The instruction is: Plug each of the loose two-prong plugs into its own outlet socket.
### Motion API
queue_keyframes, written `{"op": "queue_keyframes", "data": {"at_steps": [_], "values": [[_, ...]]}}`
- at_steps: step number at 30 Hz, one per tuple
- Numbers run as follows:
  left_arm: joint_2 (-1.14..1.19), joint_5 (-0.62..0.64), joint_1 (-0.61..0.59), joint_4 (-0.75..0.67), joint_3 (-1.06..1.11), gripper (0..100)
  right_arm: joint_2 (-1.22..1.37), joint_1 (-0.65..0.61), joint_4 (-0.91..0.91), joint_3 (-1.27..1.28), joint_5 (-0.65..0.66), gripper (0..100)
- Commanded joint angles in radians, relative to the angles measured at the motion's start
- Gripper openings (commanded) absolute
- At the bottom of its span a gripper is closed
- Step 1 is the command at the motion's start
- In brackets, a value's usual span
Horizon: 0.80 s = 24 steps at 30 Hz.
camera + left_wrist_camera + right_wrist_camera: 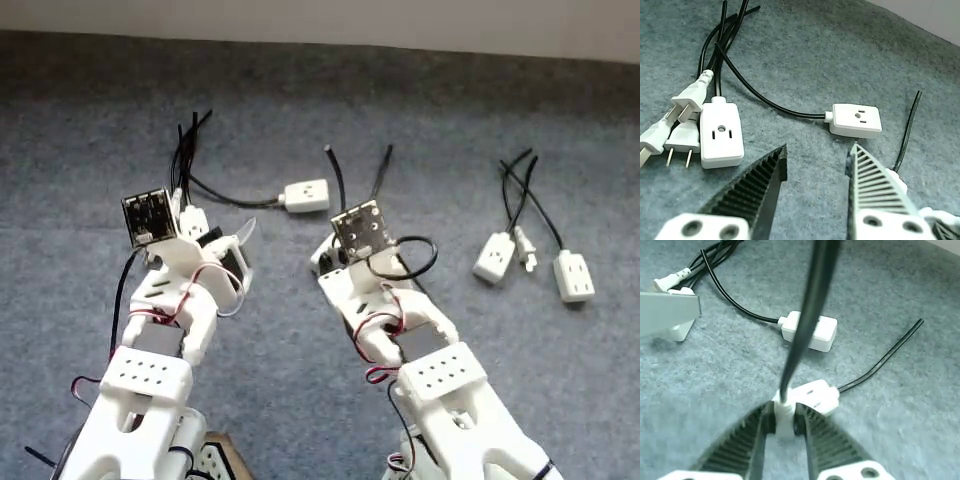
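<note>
Two white robot arms stand side by side on a grey carpeted table (90, 130). The left gripper (815, 162) hangs just above the carpet with its fingers spread apart and nothing between them. It sits between two white outlet sockets. The near socket (721, 137) lies right beside a cluster of three loose two-prong plugs (684, 137), and the far socket (856, 120) lies on its own. The right gripper (785, 412) has its fingers closed on a white held plug (783, 426), whose black cord (810, 305) rises up toward the wrist. The front end of that plug is still in the air above a third socket (815, 394), and the prongs are not in. Well apart on the right lie a pair of sockets (495, 257) and a spare plug (525, 250), with no gripper near them.
</note>
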Motion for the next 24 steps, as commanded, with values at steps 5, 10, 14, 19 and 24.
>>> {"op": "queue_keyframes", "data": {"at_steps": [5, 10, 14, 19, 24], "values": [[-0.002, -0.011, -0.002, -0.020, -0.004, 21, 0.018, 0.015, -0.136, -0.007, -0.005, 0.8], [-0.002, -0.011, 0.008, -0.020, -0.004, 21, 0.048, 0.016, -0.183, 0.001, 0.003, 0.8], [0.001, -0.012, 0.027, -0.020, -0.002, 21, 0.159, 0.018, -0.214, -0.008, 0.006, 0.8], [0.001, -0.012, 0.027, -0.020, -0.002, 21, 0.203, 0.015, -0.211, -0.012, 0.091, 0.8], [0.001, -0.012, 0.028, -0.020, -0.002, 21, 0.213, 0.013, -0.208, -0.041, 0.098, 0.8]]}}
